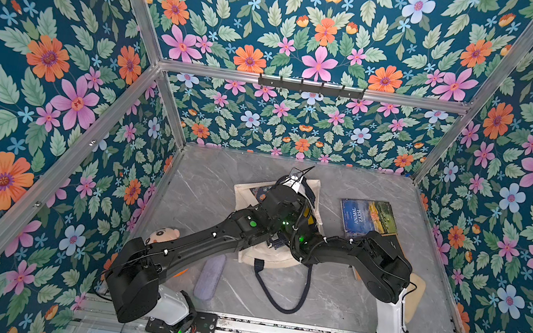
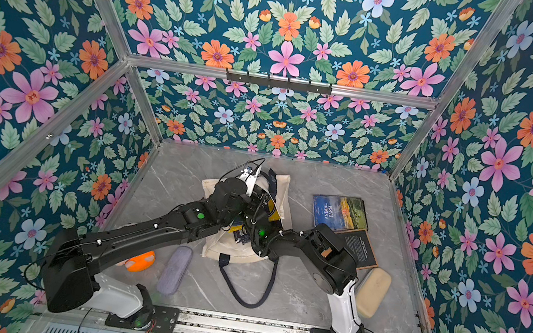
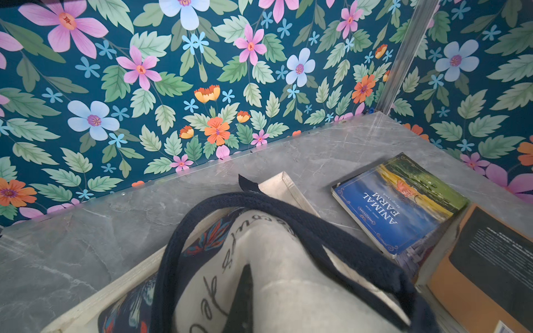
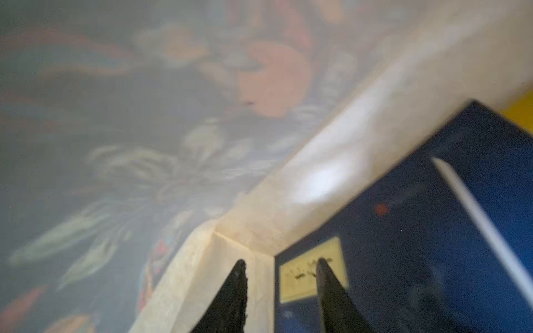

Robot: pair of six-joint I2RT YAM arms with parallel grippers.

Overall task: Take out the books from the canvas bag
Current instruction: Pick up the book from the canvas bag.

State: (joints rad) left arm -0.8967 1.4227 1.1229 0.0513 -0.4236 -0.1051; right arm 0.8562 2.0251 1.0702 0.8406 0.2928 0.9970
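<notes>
Left claw (image 3: 245, 285), from its wrist, is clamped on the canvas bag (image 3: 288, 259), holding its cloth up. Beyond it the Animal Farm book (image 3: 403, 207) and a black book (image 3: 490, 253) lie out on the worktop (image 3: 86, 245). From the right wrist, the right claw (image 4: 281, 268) stands parted inside the bag, astride the edge of a navy book (image 4: 418, 230). In a top view a yellow book (image 2: 273, 211) shows beneath both claws. Seemingly two are out and at least two left.

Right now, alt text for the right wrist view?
Blurry close-up inside a cream canvas bag: the right gripper has its black jaws apart, one before the canvas, one before the yellow label of a dark navy paperback book.
</notes>
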